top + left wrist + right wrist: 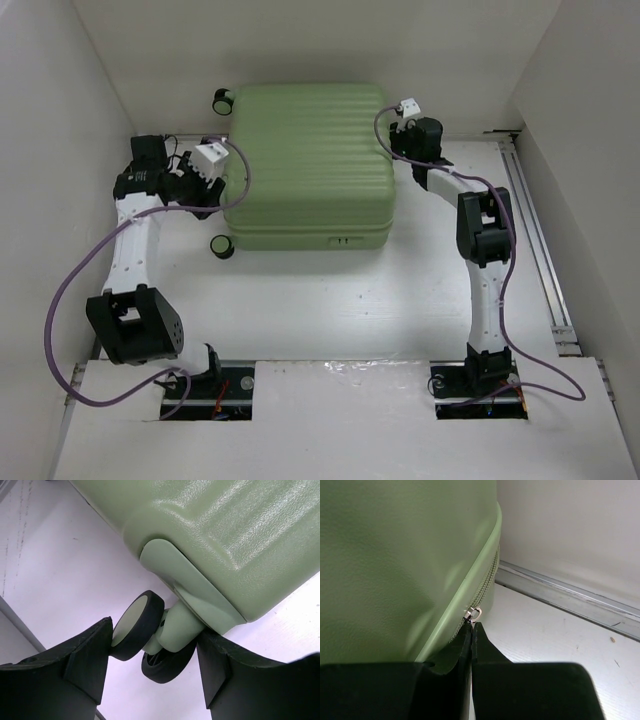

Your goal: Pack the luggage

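Observation:
The luggage [305,165] is a large pale green ribbed suitcase lying flat and closed at the back middle. My left gripper [203,195] is at its left side, closed on a caster wheel. In the left wrist view, the jaws [155,632] grip a black-and-green caster wheel [137,625] under the suitcase corner [225,540]. My right gripper [397,140] is at the suitcase's right back edge. In the right wrist view it [472,626] is shut on the metal zipper pull [475,613] on the zipper seam [487,582].
White walls close in the table on the left, back and right. A metal rail [535,230] runs along the right side and shows in the right wrist view [570,597]. Two other wheels [222,100] [222,247] stick out on the suitcase's left.

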